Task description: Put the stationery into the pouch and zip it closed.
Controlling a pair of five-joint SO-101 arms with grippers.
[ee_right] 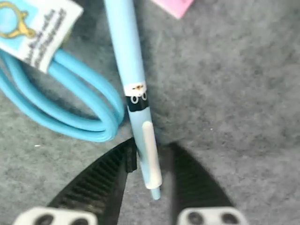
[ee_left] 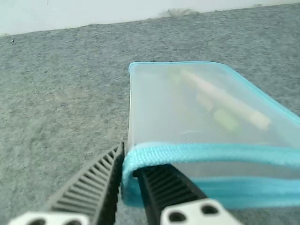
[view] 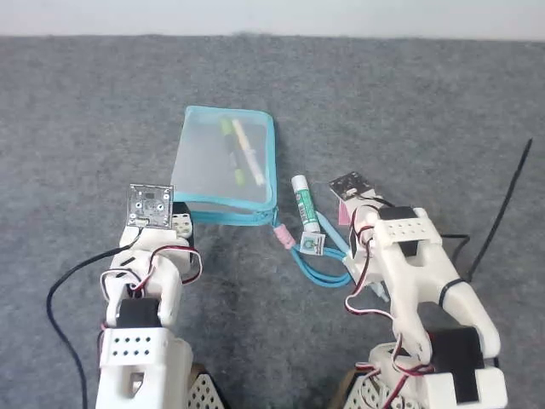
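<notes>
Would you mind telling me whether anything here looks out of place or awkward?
Nothing is damaged or spilled. One oddity: the blue pen lies tight against the blue strap loop attached to the pouch, right where the right gripper straddles it, so the loop might snag.

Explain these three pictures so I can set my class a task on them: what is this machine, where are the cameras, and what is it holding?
These are two small robot arms at a grey table. One picture looks down from above; the others come from cameras on each arm's wrist. The left gripper is clamped on the corner of a see-through pouch with pens inside. The right gripper is closing on a blue pen lying on the table. Beside it lie a looped blue cord, a glue stick and a pink piece.
</notes>
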